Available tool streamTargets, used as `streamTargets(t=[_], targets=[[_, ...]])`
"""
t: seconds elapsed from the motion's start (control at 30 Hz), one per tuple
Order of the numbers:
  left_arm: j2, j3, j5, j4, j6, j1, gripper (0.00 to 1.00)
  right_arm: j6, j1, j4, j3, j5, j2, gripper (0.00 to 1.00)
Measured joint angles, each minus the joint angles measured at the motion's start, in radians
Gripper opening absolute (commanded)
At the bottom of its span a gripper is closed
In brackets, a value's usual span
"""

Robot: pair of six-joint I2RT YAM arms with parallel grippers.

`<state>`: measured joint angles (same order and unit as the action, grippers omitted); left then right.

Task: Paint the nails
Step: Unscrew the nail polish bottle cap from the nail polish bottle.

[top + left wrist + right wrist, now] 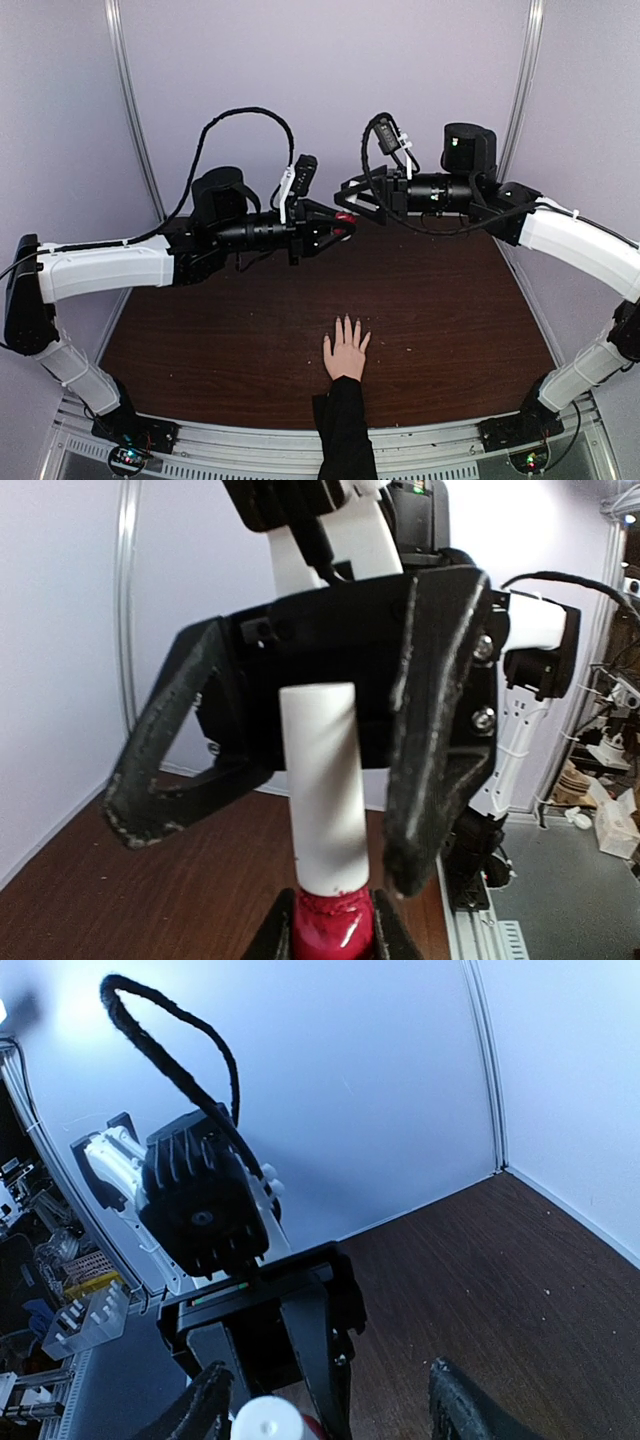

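Left hand (340, 227) clamps the slick bottle (331, 932); right hand (275, 845), apart, should grip its cap (322, 780); nails (346, 320) at six o'clock: tiny, living.

Tiny nails (346, 321) on flat pale hand (346, 356)

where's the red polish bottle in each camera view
top external: red bottle near centre, slightly above the middle.
left wrist: bottom centre, its white cap rising mid-frame.
right wrist: only the cap's top, at the bottom edge.
shared landmark: the dark wood table.
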<state>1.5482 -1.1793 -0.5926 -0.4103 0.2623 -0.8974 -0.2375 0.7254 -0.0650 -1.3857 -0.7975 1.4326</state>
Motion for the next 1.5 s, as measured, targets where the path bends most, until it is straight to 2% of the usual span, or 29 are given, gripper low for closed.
streamTargets(t=[0.23,0.5,0.97,1.13,1.33,1.5], targets=[[-0.034,0.009,0.131,0.042,-0.071,0.001,0.00,-0.014,-0.006,-0.027,0.000,0.075,0.000,0.68],[-0.035,0.009,0.217,0.133,-0.157,-0.011,0.00,-0.055,-0.015,-0.087,-0.028,0.109,0.006,0.49],[-0.035,0.009,0.279,0.192,-0.213,-0.021,0.00,-0.057,-0.016,-0.193,-0.070,0.109,0.035,0.51],[-0.035,0.009,0.288,0.195,-0.217,-0.021,0.00,-0.054,-0.016,-0.220,-0.073,0.105,0.048,0.40],[-0.035,0.009,0.304,0.196,-0.220,-0.021,0.00,-0.054,-0.016,-0.232,-0.085,0.089,0.055,0.19],[-0.036,0.011,0.308,0.195,-0.219,-0.021,0.00,-0.046,-0.016,-0.230,-0.085,0.073,0.056,0.12]])
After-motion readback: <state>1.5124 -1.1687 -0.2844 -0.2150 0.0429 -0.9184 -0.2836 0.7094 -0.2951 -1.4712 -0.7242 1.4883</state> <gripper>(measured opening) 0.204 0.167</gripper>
